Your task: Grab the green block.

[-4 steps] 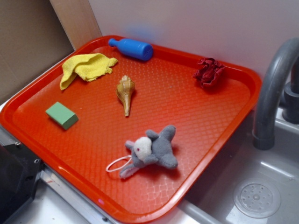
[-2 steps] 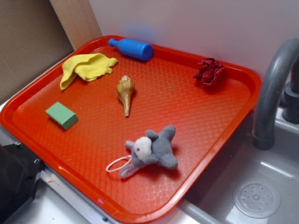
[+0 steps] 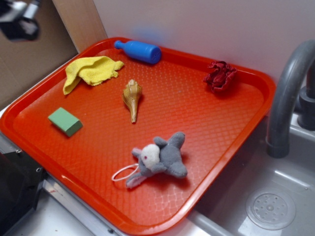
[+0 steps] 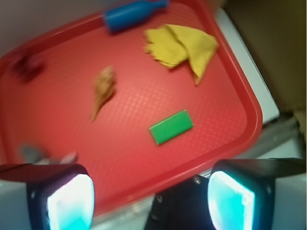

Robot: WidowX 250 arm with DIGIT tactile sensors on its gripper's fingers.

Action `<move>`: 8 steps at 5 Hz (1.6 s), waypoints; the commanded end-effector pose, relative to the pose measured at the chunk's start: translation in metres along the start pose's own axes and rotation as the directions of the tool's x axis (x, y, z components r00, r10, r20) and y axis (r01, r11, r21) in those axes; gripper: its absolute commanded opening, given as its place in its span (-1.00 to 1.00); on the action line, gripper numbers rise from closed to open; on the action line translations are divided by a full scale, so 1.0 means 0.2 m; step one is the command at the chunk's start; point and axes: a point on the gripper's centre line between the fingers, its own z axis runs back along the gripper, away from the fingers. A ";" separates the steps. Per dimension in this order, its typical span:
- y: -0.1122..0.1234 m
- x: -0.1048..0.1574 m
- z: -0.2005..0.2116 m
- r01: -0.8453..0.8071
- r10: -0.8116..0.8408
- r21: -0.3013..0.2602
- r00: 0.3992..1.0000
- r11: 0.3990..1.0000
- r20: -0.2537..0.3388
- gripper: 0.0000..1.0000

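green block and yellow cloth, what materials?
Green block: probably foam or painted wood; matte flat faces, crisp edges, no glare. Can't tell which. Yellow cloth: soft woven fabric, likely microfiber or terry; crumpled folds, fuzzy matte surface.

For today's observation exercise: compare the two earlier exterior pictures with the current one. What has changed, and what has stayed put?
The gripper has come into view at the top-left corner, high above the tray, holding nothing. The green block, seashell and yellow cloth have not moved.
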 end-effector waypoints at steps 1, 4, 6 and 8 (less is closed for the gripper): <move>0.10 0.07 -0.30 -0.413 0.404 0.123 0.910 0.902 0.095 1.00; 0.17 0.06 -0.76 -0.368 0.367 -0.022 0.930 0.930 -0.033 1.00; 0.16 0.09 -0.87 -0.328 0.323 -0.057 0.943 0.943 -0.084 1.00; 0.12 0.06 -0.73 -0.084 0.083 -0.034 0.996 0.996 -0.027 -1.00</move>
